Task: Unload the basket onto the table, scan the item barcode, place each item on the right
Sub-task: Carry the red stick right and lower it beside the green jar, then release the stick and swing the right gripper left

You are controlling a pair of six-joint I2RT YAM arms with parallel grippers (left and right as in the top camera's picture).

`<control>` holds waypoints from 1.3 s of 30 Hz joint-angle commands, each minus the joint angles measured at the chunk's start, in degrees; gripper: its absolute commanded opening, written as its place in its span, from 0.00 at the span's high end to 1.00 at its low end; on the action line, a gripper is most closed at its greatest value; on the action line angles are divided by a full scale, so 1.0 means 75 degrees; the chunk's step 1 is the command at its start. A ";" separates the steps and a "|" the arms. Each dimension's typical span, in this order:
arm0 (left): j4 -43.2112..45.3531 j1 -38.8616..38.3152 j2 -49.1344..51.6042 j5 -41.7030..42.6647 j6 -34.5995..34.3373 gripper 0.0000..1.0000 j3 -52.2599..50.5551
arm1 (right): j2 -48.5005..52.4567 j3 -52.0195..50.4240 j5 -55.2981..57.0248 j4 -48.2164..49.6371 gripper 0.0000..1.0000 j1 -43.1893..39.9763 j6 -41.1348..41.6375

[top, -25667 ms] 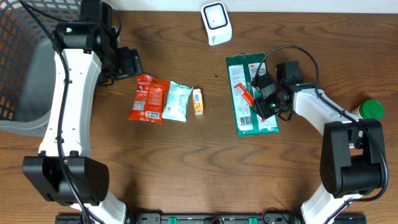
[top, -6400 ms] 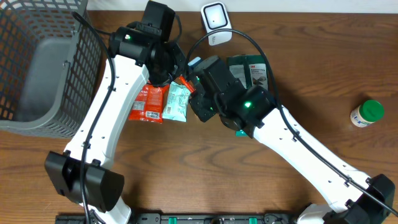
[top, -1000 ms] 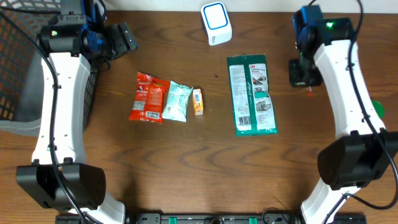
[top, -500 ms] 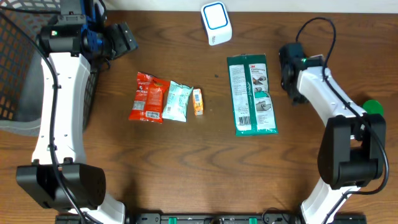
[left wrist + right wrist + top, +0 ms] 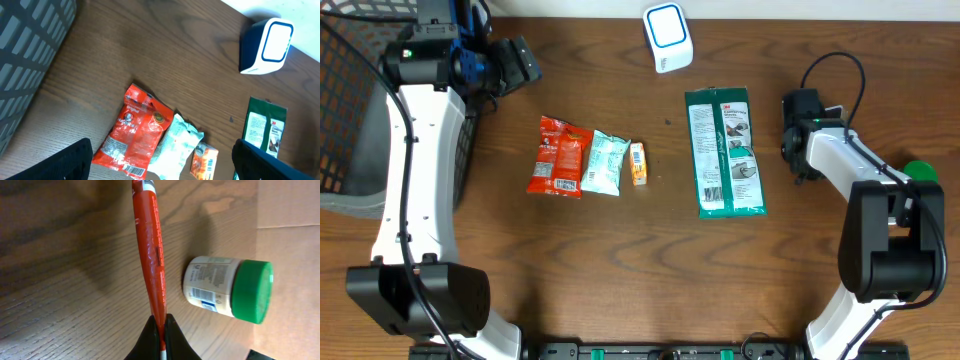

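Note:
My right gripper [image 5: 161, 322] is shut on a thin red packet [image 5: 150, 255], seen edge-on and running up from the jaws. From overhead, this gripper [image 5: 801, 160] is low over the table, just right of the green wipes pack [image 5: 725, 150], and it hides the packet. The white and blue scanner [image 5: 667, 35] stands at the table's back edge and also shows in the left wrist view as the scanner [image 5: 266, 45]. My left gripper [image 5: 515, 65] hangs open and empty at the back left. Its fingers [image 5: 70, 162] frame the packets below.
A red snack bag [image 5: 558, 157], a pale green packet [image 5: 606, 162] and a small orange box [image 5: 638, 163] lie in a row left of centre. A jar with a green lid [image 5: 227, 287] lies close by the held packet. A plastic basket [image 5: 360, 120] sits far left.
The right arm has risen a little and moved out to the right, bringing the red packet low over the table beside the green pack. The left arm has moved a little.

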 commanded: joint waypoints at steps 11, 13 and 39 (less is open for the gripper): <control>-0.0015 0.0020 -0.0140 -0.0047 0.0102 0.11 0.0184 | 0.0003 -0.0050 -0.1282 -0.0020 0.41 -0.0184 -0.0160; -0.0015 0.0020 -0.0140 -0.0047 0.0102 0.11 0.0184 | 0.0003 -0.0044 -0.1891 0.0006 0.41 -0.0184 -0.0216; -0.0015 0.0020 -0.0140 -0.0047 0.0102 0.11 0.0184 | -0.1139 0.1859 -0.9600 -0.1326 0.33 0.1402 0.0248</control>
